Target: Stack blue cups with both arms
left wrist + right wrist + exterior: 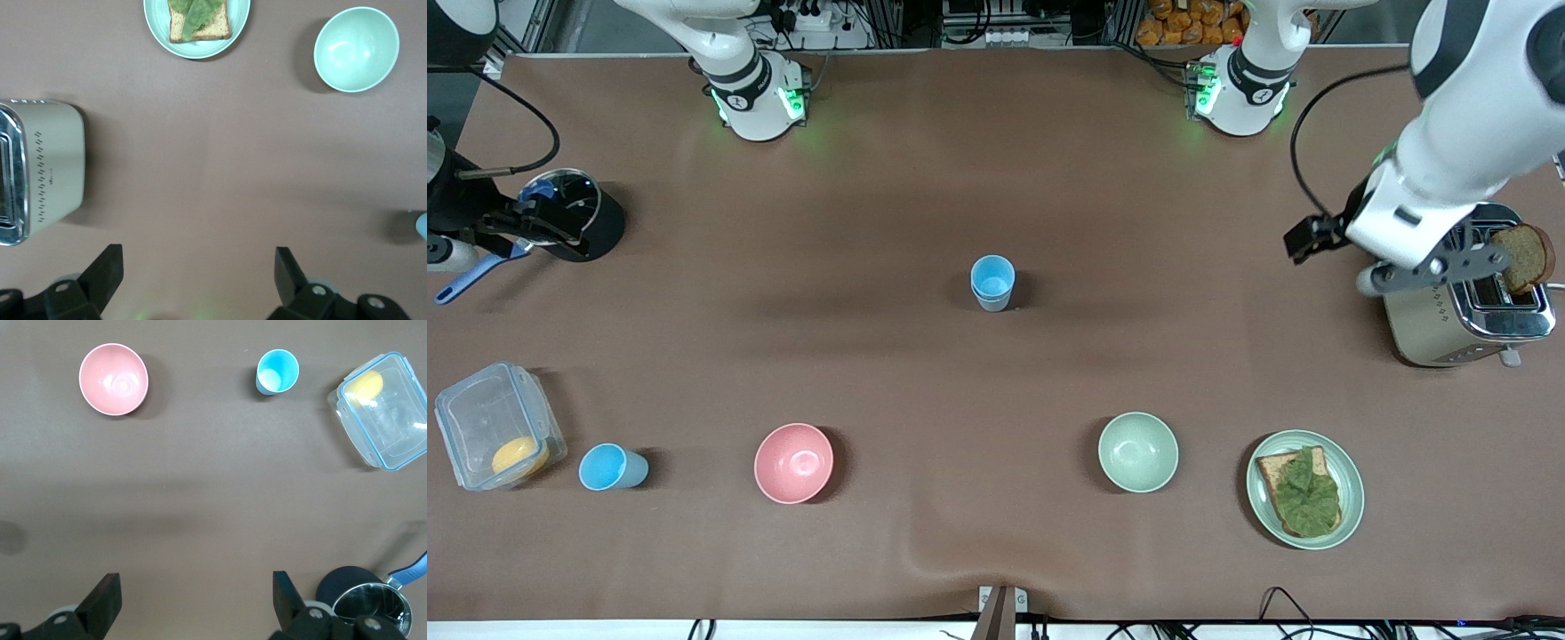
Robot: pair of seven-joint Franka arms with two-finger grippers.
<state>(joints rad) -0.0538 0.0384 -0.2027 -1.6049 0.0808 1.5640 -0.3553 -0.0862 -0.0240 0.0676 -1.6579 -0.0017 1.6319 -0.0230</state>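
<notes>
A light-blue cup [992,283] stands upright in the middle of the table with a second cup nested inside it; its edge shows in the left wrist view [421,227]. Another blue cup [612,468] stands alone near the front camera toward the right arm's end, between a clear box and the pink bowl; it also shows in the right wrist view [277,371]. My left gripper [1436,267] [199,267] is open and empty, up over the table beside the toaster. My right gripper [520,227] [197,590] is open and empty, up beside the black pot.
A pink bowl [793,462] [113,379] and a pale green bowl [1137,452] [356,49] sit near the front camera. A plate with toast and lettuce [1304,489], a toaster [1463,307], a clear lidded box [496,425] and a black pot [574,213] stand at the table's ends.
</notes>
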